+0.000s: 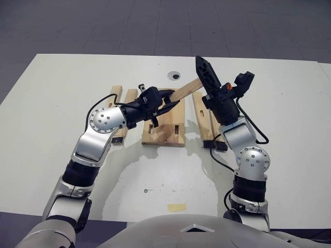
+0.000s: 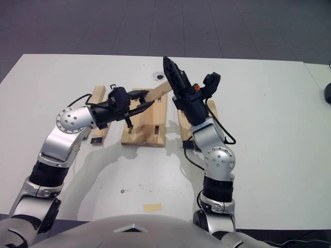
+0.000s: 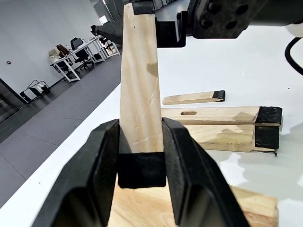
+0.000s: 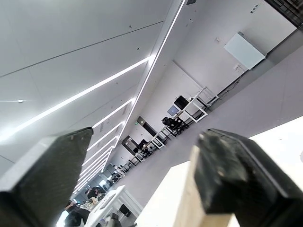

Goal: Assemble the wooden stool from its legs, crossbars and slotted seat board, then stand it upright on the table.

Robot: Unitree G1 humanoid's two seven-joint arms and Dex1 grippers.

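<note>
The slotted seat board (image 1: 164,129) lies flat at the table's middle. My left gripper (image 1: 170,101) hovers well above it, shut on the black-capped end of a wooden leg (image 1: 187,88). In the left wrist view the fingers (image 3: 102,161) press on both sides of that end. The leg slants up and to the right to my right gripper (image 1: 202,70), which points upward. In the right wrist view the right gripper (image 4: 142,179) stands open, with the leg's tip (image 4: 201,208) beside one finger. More legs lie to the left (image 1: 118,116) and right (image 1: 207,124) of the board.
A round cable hole (image 1: 175,75) sits in the white table (image 1: 62,93) behind the parts. A yellow tape scrap (image 1: 176,207) lies near the front edge. A dark object (image 2: 327,93) rests at the far right.
</note>
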